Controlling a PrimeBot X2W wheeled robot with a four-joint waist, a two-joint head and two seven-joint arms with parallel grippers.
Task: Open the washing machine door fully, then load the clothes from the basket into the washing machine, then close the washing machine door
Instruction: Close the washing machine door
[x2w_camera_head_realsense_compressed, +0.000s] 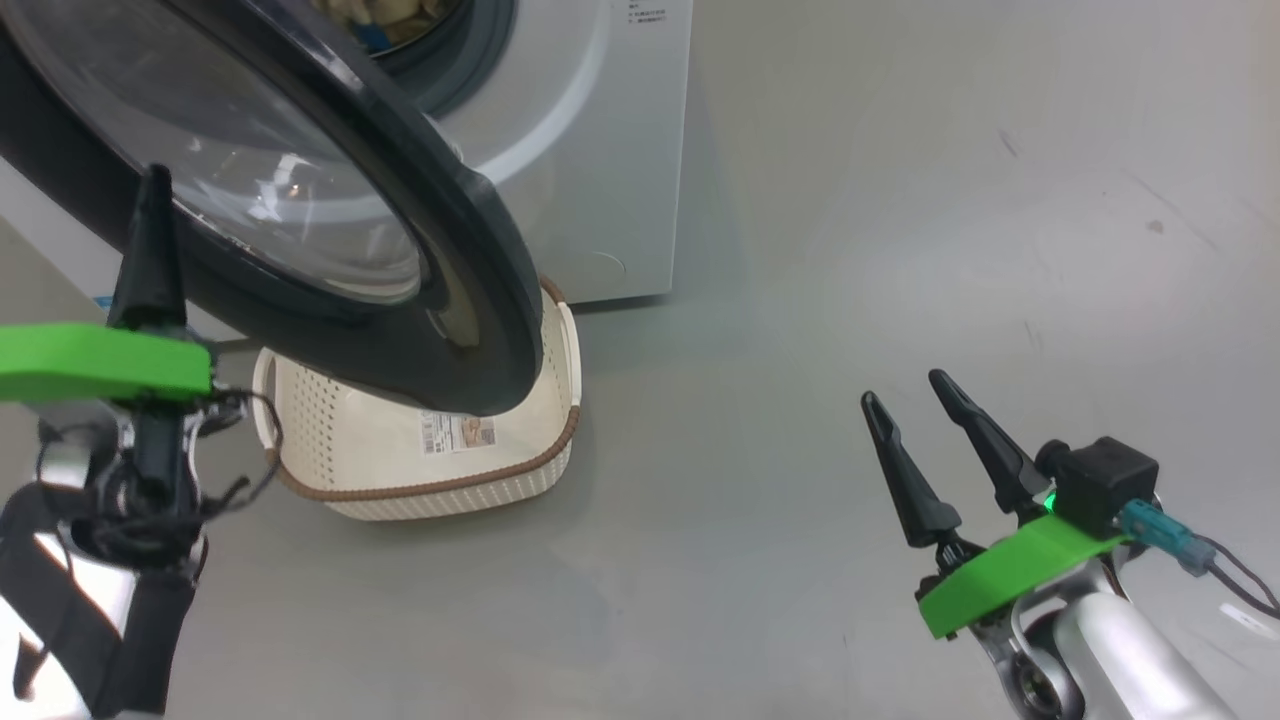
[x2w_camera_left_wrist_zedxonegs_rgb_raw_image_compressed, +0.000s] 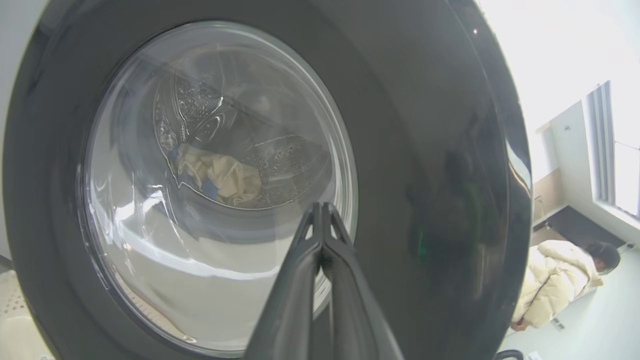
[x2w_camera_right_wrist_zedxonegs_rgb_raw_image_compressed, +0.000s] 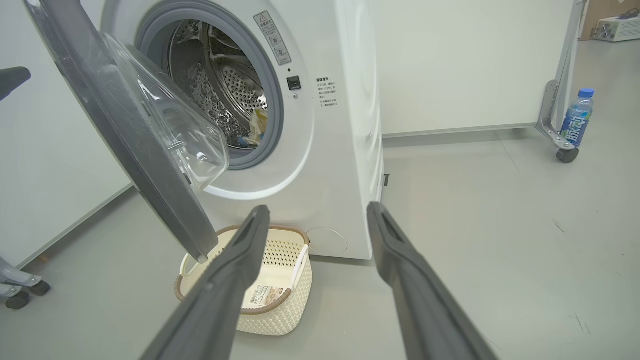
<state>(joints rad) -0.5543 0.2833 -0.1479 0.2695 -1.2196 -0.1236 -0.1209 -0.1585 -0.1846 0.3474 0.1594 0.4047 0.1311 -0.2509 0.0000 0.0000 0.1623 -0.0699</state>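
Meanwhile left pincer (x2w_camera_left_wrist_zedxonegs_rgb_raw_image_compressed: 321, 207), pressed together, faces the half-open door (x2w_camera_left_wrist_zedxonegs_rgb_raw_image_compressed: 430, 150); right pincer (x2w_camera_head_realsense_compressed: 902, 387), spread, above floor (x2w_camera_head_realsense_compressed: 800, 300).

Door (x2w_camera_head_realsense_compressed: 470, 250) ajar, cream clothes (x2w_camera_left_wrist_zedxonegs_rgb_raw_image_compressed: 220, 175) in the washing machine (x2w_camera_right_wrist_zedxonegs_rgb_raw_image_compressed: 340, 150), basket (x2w_camera_head_realsense_compressed: 440, 505) beneath.

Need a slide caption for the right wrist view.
Open right gripper faces the washing machine: door half open, clothes in the drum, basket empty.

We see a blue-capped water bottle (x2w_camera_right_wrist_zedxonegs_rgb_raw_image_compressed: 577, 119) standing on the grey floor (x2w_camera_right_wrist_zedxonegs_rgb_raw_image_compressed: 500, 240) just beside a wheeled metal bracket (x2w_camera_right_wrist_zedxonegs_rgb_raw_image_compressed: 551, 112), and a person (x2w_camera_left_wrist_zedxonegs_rgb_raw_image_compressed: 552, 287) in a cream padded jacket near a bright window (x2w_camera_left_wrist_zedxonegs_rgb_raw_image_compressed: 617, 150).
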